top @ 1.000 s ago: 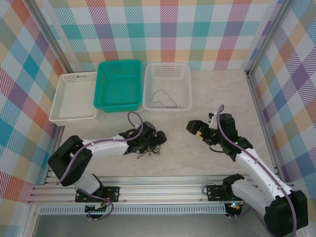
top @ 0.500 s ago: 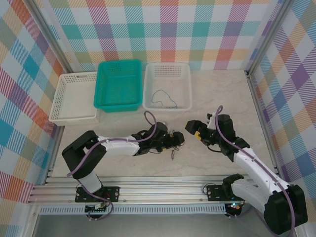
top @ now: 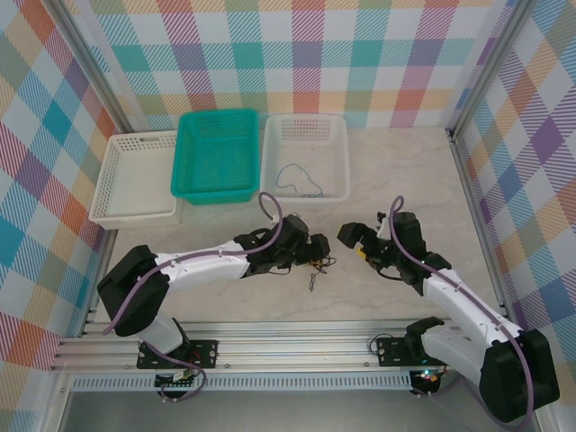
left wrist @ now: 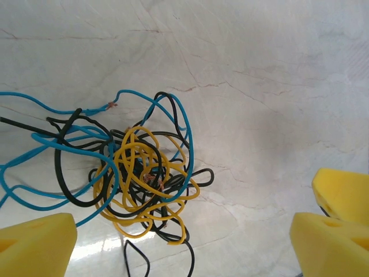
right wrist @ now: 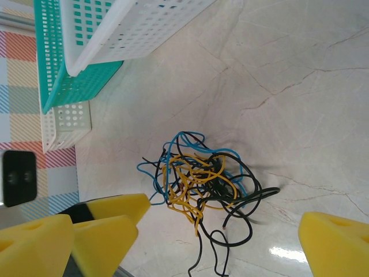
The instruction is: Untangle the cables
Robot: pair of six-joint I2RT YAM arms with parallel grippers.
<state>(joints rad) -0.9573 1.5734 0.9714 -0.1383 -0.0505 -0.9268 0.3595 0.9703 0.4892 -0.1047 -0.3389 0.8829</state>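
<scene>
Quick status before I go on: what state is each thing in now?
cable clump: tangled, lying on the table.
left gripper: open, by the clump, gripping nothing.
right gripper: open, empty.
blue cable: separate, lying in the white basket.

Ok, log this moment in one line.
left gripper: open, over cables | right gripper: open, nearby | cables: tangled clump lying on table, not gripped

Place: robot lab test cell
Walls: pastel plaid panels [top: 306,54], 9 round to 3 o'clock
Frame: aluminium rails [top: 270,351], 6 o'clock
Surface: marble-look tabletop [top: 405,180]
</scene>
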